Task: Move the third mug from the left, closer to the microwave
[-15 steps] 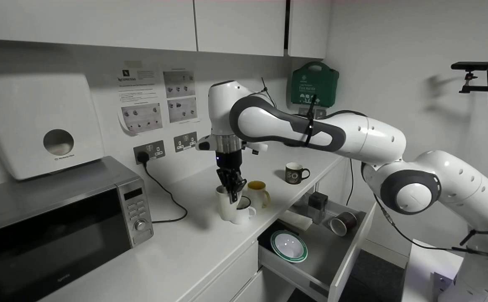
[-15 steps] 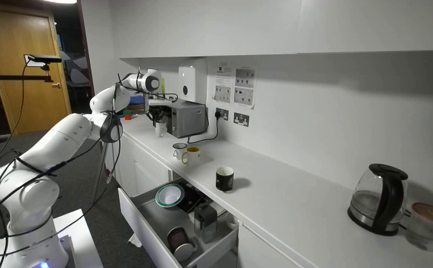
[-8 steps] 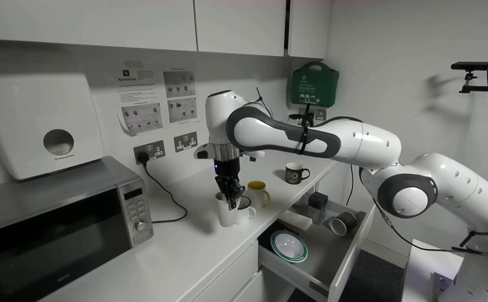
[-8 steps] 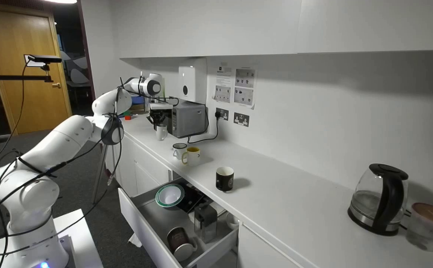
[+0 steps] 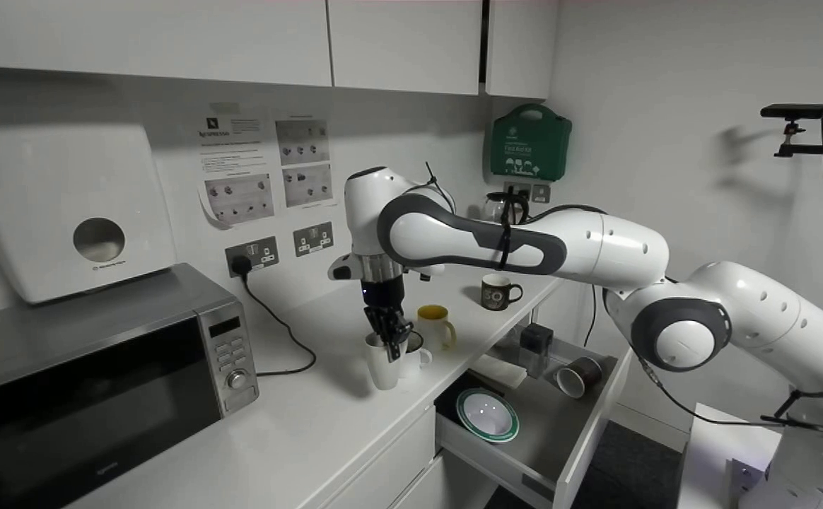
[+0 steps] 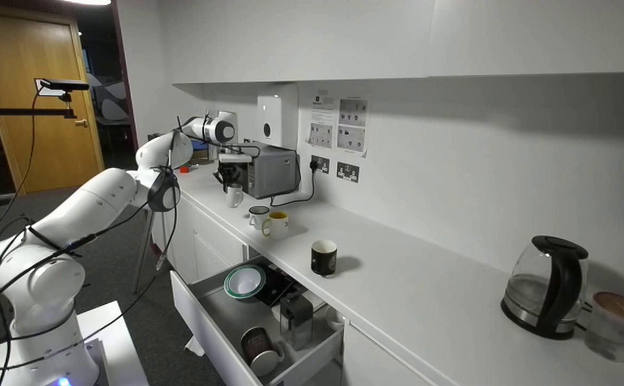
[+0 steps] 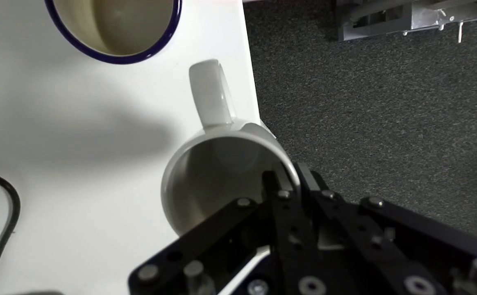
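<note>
Our pincer (image 7: 294,176) is clenched on the rim of a plain white mug (image 7: 222,176) in the wrist view, a jaw on either side of the wall. We look down into its shaded inside, close by the front edge of the counter (image 7: 111,221); the handle points toward a squat cup (image 7: 117,30) with a blue rim.

In an exterior view we read "Nespresso" on a notice (image 5: 233,170) above the back edge and "First Aid Kit" on a green case (image 5: 530,141) above the far corner. Lettering on the microwave (image 5: 107,367) is too small to read. The plain white mug is right below the pincer, between the microwave and the squat cup; whether its base touches the counter, we cannot tell. Beyond stand a yellow-lined mug (image 5: 433,326) and, farther along the front edge, a dark mug (image 5: 495,292) with pale lettering.

In an exterior view we see a drawer (image 6: 202,324) open below the front edge, holding a green-rimmed bowl (image 6: 244,281), a clear dark-topped container (image 6: 296,324) and a brown mug (image 6: 258,348) on its side. A glass kettle (image 6: 532,292) and brown-lidded tub (image 6: 617,329) stand toward the back edge.
</note>
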`<state>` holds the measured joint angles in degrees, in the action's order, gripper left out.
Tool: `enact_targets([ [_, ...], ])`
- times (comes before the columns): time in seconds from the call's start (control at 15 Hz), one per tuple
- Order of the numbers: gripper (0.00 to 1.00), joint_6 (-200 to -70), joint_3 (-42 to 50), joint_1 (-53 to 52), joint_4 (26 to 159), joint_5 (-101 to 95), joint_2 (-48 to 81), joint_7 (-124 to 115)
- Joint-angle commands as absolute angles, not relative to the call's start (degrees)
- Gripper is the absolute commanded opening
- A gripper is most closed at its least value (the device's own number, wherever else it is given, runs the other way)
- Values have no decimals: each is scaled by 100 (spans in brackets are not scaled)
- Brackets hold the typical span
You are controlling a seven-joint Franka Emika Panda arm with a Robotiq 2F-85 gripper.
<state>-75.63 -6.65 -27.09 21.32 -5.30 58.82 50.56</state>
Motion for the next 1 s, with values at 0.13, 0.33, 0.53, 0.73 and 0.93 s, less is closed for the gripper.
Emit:
enact_targets([
  [0.13,2,-7669,-729,-2604,2139,-410,5946,5190],
  [0.33,2,-7604,-722,-2609,2141,-382,5984,4952],
  [0.53,2,-7570,-706,-2632,2127,-353,6014,4564],
  [0.73,2,-7666,-640,-2715,2091,-429,6028,4126],
  [0.93,2,-8013,-481,-2869,2074,-692,6017,4108],
])
